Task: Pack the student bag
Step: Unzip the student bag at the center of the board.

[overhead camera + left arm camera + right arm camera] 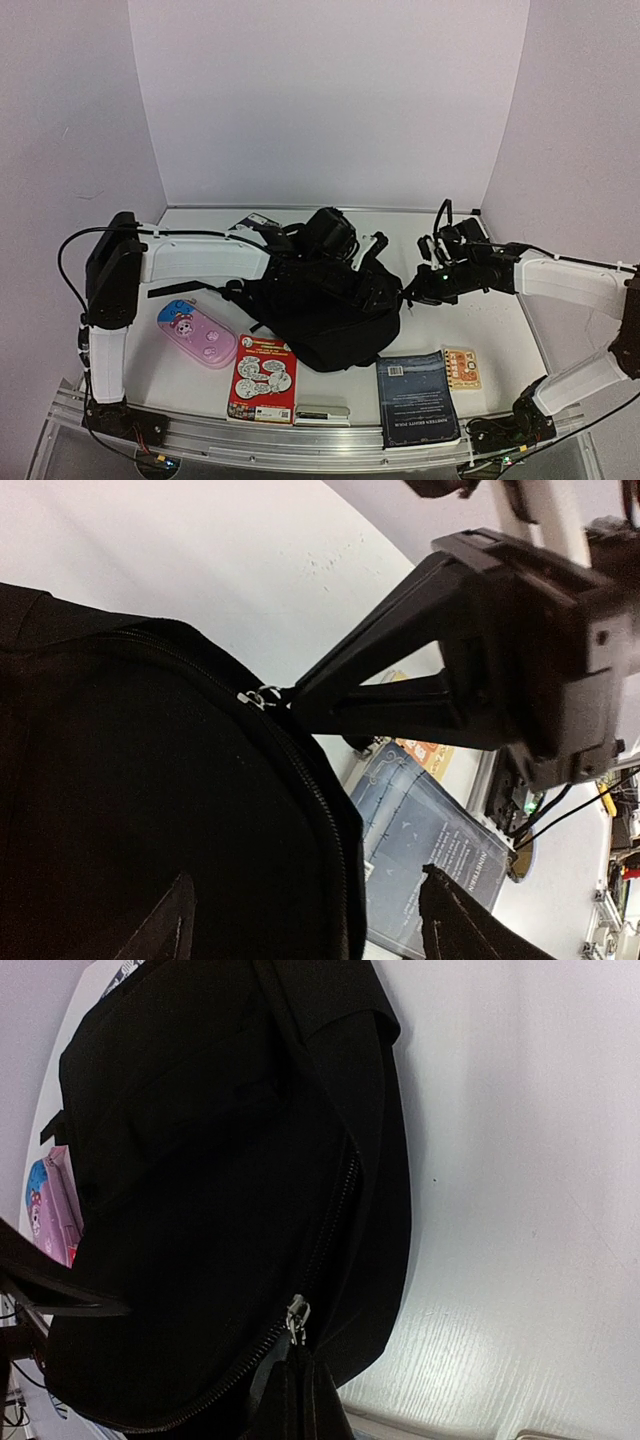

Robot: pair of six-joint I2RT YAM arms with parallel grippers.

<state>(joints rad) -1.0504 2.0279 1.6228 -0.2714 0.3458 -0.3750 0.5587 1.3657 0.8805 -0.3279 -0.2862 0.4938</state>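
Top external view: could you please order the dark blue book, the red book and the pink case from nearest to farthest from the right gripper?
From the right gripper, at the right edge of the student bag:
1. Dark blue book, at the near edge, directly toward the bases.
2. Red book, near edge, front left of the bag.
3. Pink case, far left.

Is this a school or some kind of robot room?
Most likely a robot lab's test booth, not a school: the left arm and right arm are bolted to a metal rail along a white table, walls box it in, and a backpack and books lie ready.
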